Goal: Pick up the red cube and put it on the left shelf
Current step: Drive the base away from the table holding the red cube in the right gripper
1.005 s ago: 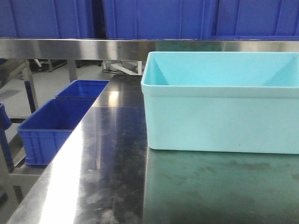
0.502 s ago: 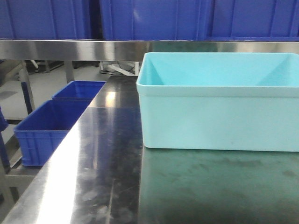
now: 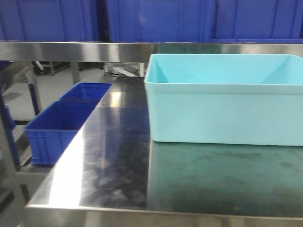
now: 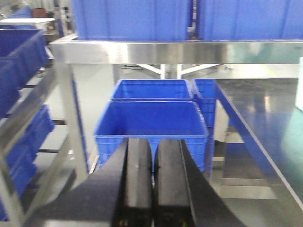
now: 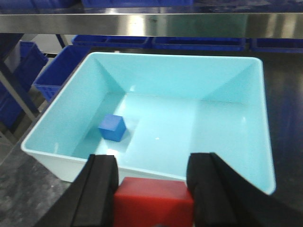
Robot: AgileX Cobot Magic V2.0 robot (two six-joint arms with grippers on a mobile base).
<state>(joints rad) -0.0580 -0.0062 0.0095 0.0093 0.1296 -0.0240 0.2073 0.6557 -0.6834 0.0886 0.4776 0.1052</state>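
Observation:
The red cube [image 5: 154,201] is held between the black fingers of my right gripper [image 5: 152,164], just in front of the near rim of a light cyan bin [image 5: 47,153]. My left gripper [image 4: 153,144] is shut with nothing between its pads and hangs off the table's left side, facing blue crates [image 4: 151,120]. At the far left of the left wrist view stands a steel rack whose sloping shelf [image 4: 28,111] carries blue bins. The front view shows neither gripper nor the cube.
A blue cube [image 5: 112,127] lies inside the cyan bin [image 3: 227,101], which stands on the steel table [image 3: 113,161]. A steel shelf beam [image 3: 94,49] with blue crates on top crosses above. Two blue crates [image 3: 57,127] sit low, left of the table.
The front view has drawn back: the table's front edge now shows at the bottom, and the bin and crates sit slightly right of where they were half a second ago.

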